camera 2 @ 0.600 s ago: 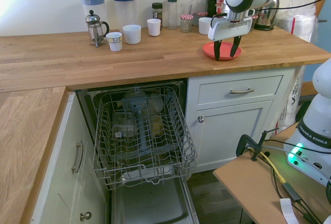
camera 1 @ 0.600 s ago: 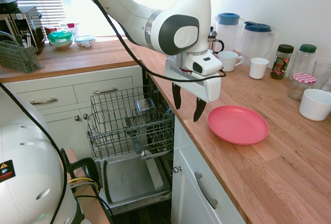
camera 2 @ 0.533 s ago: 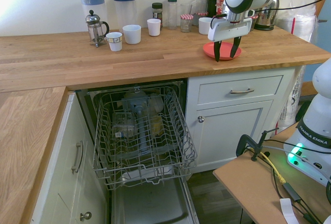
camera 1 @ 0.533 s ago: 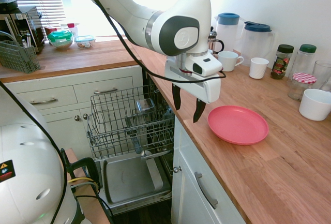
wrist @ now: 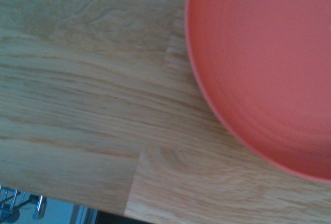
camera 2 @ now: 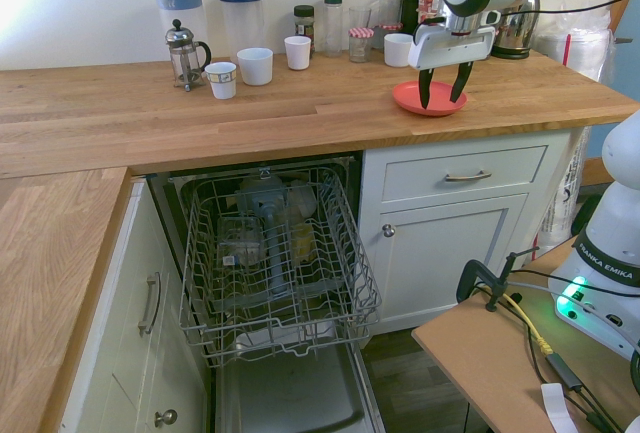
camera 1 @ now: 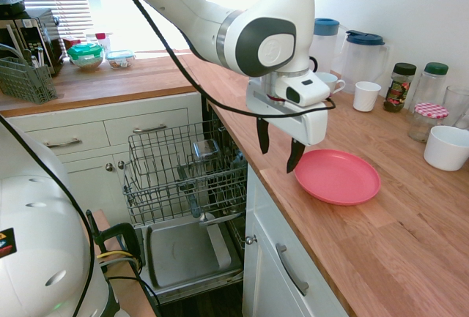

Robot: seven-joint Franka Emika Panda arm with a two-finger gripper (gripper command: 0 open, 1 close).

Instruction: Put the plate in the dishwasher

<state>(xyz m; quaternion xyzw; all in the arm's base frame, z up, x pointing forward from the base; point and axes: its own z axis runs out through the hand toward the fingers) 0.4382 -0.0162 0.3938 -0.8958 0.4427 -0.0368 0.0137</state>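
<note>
hovering near one pink plate [camera 1: 337, 177], one tool [camera 1: 279, 145] spreads its two dark fingers [camera 1: 295, 156] wide above one counter [camera 1: 410, 214]

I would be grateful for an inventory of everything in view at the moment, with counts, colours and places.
plate: 1, coral pink-red, on the worktop by the gripper
dishwasher: 1, grey, open, under the worktop
mugs and cups: 3, white, one patterned, along the worktop
white bowl: 1, white, right of the plate in the first exterior view
pitchers: 2, clear with blue lids, by the wall
French press: 1, silver and black, beside the patterned cup
cutlery basket: 1, grey, on the far worktop
green-lidded container: 1, clear, near the basket
gripper: 1, white with black fingers, open, empty
</note>
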